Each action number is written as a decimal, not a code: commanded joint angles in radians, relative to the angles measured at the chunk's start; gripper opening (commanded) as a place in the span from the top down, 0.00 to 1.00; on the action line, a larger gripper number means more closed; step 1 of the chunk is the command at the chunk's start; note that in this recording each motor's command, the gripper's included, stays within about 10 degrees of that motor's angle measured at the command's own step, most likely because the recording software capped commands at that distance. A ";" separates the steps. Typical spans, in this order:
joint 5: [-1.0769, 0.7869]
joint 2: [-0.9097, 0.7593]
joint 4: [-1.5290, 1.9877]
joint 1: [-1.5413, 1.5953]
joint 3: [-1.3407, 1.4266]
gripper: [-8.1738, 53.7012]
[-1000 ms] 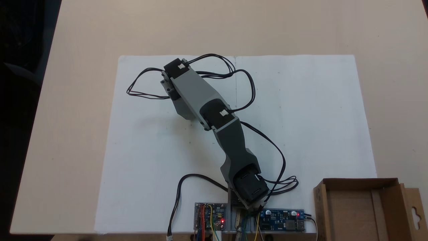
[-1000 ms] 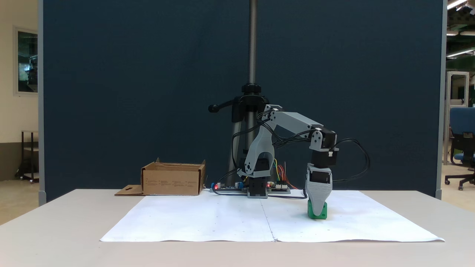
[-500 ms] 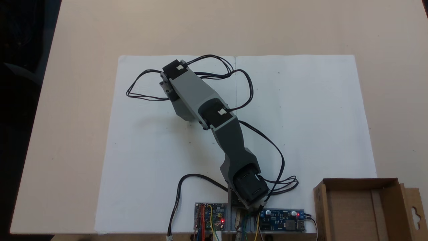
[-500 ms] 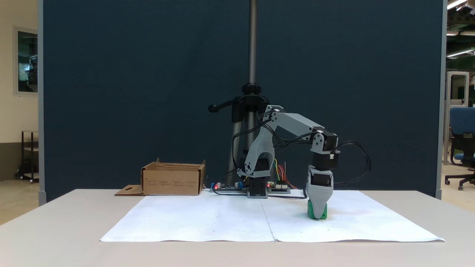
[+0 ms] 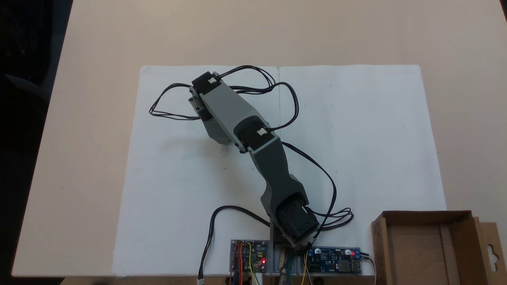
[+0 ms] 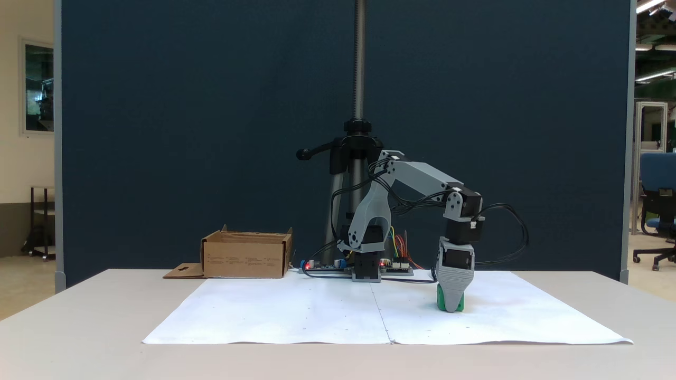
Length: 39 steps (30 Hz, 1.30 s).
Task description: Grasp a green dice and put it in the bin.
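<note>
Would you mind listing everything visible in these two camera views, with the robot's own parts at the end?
green dice: one, bright green, on the white paper, mostly hidden behind the gripper's tip in a fixed view.
bin: one, brown cardboard, on the table beside the electronics; a flap with a hang-hole cutout lies at its side.
white paper: two sheets side by side, under the arm.
table: one, pale beige.
circuit boards: two, blue and multicoloured, red lights on, at the arm's base.
stand pole: one, metal, behind the arm.
partition: one, dark blue, behind the table.
office chair: one, blue, far right.
arm: one, grey and black, with looping black cables.
gripper: one, grey, lowered over the dice.
</note>
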State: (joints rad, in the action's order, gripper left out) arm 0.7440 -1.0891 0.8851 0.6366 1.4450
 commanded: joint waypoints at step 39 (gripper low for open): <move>0.078 -0.167 0.012 -0.207 -0.018 0.68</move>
State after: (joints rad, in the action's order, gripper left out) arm 0.7455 -1.1766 0.8820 0.4571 1.4465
